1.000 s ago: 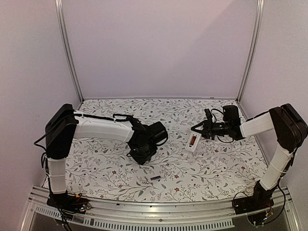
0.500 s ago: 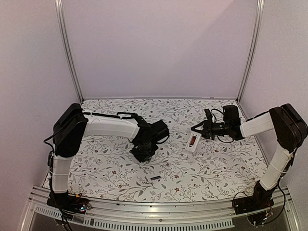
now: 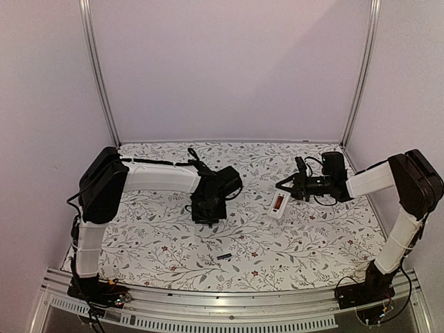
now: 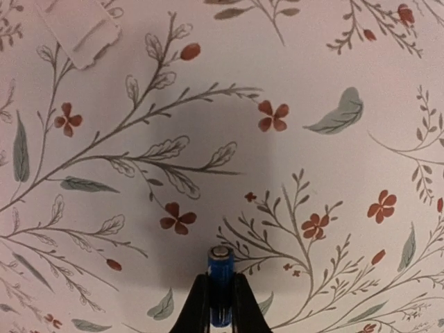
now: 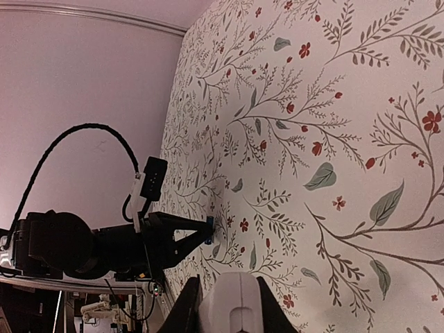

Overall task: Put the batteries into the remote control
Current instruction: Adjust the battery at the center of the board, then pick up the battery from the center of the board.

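Observation:
My left gripper (image 4: 220,279) is shut on the bright blue battery (image 4: 220,267), which lies level just above the floral table. In the top view this gripper (image 3: 207,216) points down at mid-table. It also shows in the right wrist view (image 5: 205,231) with the blue battery (image 5: 209,230) at its tips. My right gripper (image 5: 227,288) is shut on the white remote control (image 5: 236,305). In the top view it (image 3: 286,189) holds the remote (image 3: 279,203) tilted, bay side up, right of centre. The black battery (image 3: 223,257) lies on the table near the front.
A flat white plastic piece (image 4: 76,28) lies on the table ahead and left of the left gripper. The floral table cover (image 3: 312,236) ends at the metal rail (image 3: 229,305) in front. Walls close in the back and sides.
The left arm has swung its gripper, with the blue battery, a little toward the back of the table. The right arm and the remote have not moved.

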Motion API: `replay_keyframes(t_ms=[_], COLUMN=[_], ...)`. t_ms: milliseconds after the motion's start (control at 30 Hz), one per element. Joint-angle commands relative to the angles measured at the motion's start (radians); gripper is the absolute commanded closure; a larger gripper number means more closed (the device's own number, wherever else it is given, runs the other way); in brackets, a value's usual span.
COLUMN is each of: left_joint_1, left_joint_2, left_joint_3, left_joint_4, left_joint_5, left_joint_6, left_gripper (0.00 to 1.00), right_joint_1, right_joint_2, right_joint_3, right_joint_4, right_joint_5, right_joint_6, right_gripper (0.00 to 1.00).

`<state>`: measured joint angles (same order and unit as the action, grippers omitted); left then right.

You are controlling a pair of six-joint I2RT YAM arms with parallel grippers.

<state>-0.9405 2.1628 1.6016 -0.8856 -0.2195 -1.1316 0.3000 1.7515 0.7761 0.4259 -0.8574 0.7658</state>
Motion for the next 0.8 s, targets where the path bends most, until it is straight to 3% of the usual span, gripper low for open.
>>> replay_keyframes(t_ms=[0, 333, 600, 767], left_joint_1=[0.011, 0.011, -0.002, -0.004], left_joint_2=[-0.027, -0.049, -0.094, -0.086], left_joint_3=[-0.038, -0.105, -0.153, -0.158], left_joint_4=[0.072, 0.092, 0.123, 0.119], left_joint_5=[0.043, 0.073, 0.082, 0.062], left_joint_6=[0.365, 0.477, 0.487, 0.483], left_gripper=[1.00, 0.80, 0.78, 0.83], right_joint_1=[-0.005, 0.000, 0.005, 0.011], right_joint_2=[0.007, -0.026, -0.038, -0.017], right_joint_3=[-0.004, -0.025, -0.040, -0.036], right_joint_4=[0.007, 0.010, 0.009, -0.013], right_joint_5=[-0.032, -0.036, -0.050, -0.065], right_joint_6=[0.007, 0.030, 0.062, 0.091], right_gripper=[1.00, 1.00, 1.00, 1.00])
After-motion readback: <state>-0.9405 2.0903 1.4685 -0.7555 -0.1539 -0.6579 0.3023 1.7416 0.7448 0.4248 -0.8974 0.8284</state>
